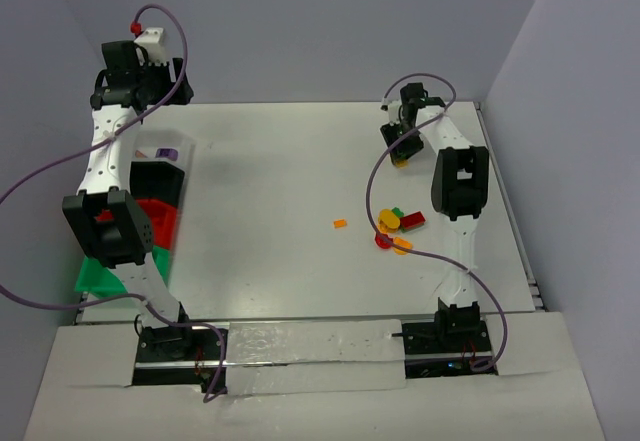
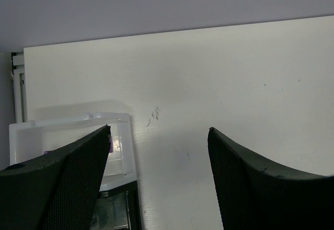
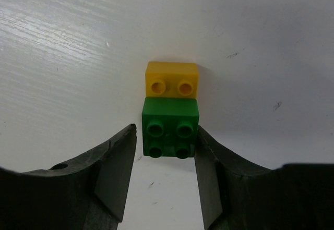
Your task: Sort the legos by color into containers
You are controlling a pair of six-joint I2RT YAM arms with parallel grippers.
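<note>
Top view and two wrist views, read from left to right, with places given from the red plastic bin (image 1: 166, 223).

The white bench (image 1: 280, 171) carries a row of open bins along its left edge. The green plastic bin (image 1: 95, 279) stands just nearer than the red bin and is partly hidden by the left arm. The black plastic bin (image 1: 165, 177) stands just beyond the red bin, and the clear plastic bin (image 1: 172, 141) ends the row one place farther back. A small purple piece (image 1: 165, 153) lies inside the clear bin.

The left hand (image 2: 159, 130) hangs raised above the bench, beyond the red bin and over the far end of the row. Its two black fingers (image 2: 78, 178) are spread wide with nothing between them.

Well to the right of the red bin, a small flat orange plastic piece (image 1: 340, 224) lies alone on the bench. Farther right is a loose heap of plastic legos (image 1: 395, 229), yellow, green, red and orange, partly under the right arm.

The right hand (image 3: 167, 128) is low on the bench, far to the right of the red bin and farther back. It is set narrow around a green square four-stud plastic brick (image 3: 170, 116). One finger is against the brick's side. At the other finger a thin strip of bench shows. A yellow two-stud plastic brick (image 3: 172, 79) touches the near side of the green brick, outside the fingers.
</note>
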